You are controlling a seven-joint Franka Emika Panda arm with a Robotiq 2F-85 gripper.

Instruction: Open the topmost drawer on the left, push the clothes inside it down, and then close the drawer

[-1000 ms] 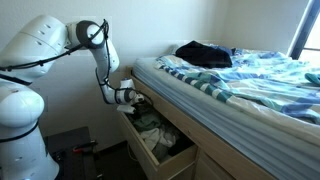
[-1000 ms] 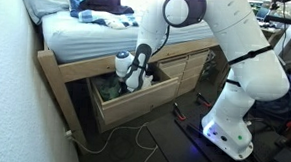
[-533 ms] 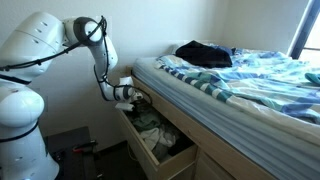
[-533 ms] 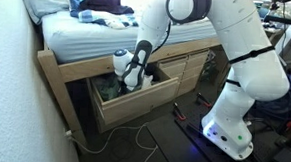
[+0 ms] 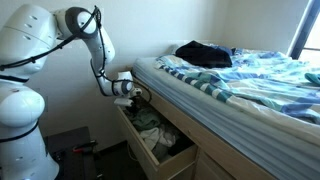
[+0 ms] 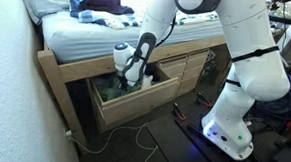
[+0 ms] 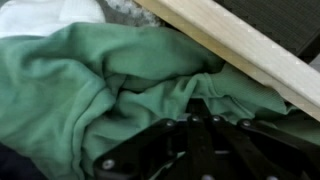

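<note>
The topmost drawer (image 5: 146,152) (image 6: 136,108) stands pulled out from under the bed, a pale wooden box in both exterior views. Inside lie the clothes (image 5: 156,131) (image 6: 109,89), a rumpled heap. In the wrist view they show as green fabric (image 7: 95,85) with a white piece at the upper left. My gripper (image 5: 136,94) (image 6: 127,79) (image 7: 190,108) hangs shut over the drawer's back end, its tips together right at the green cloth and gripping nothing. A pale wooden edge (image 7: 240,45) crosses the wrist view's upper right.
On the mattress above lie blue-and-white striped bedding (image 5: 250,75) and a large black garment (image 5: 203,53). More drawer fronts (image 6: 193,67) line the bed frame. A white cable (image 6: 142,141) trails on the floor near the robot base (image 6: 228,135).
The arm's upper links have swung upward and the gripper has risen slightly but is still down in the clothes. The jaws stay shut and the drawer stays pulled out.
</note>
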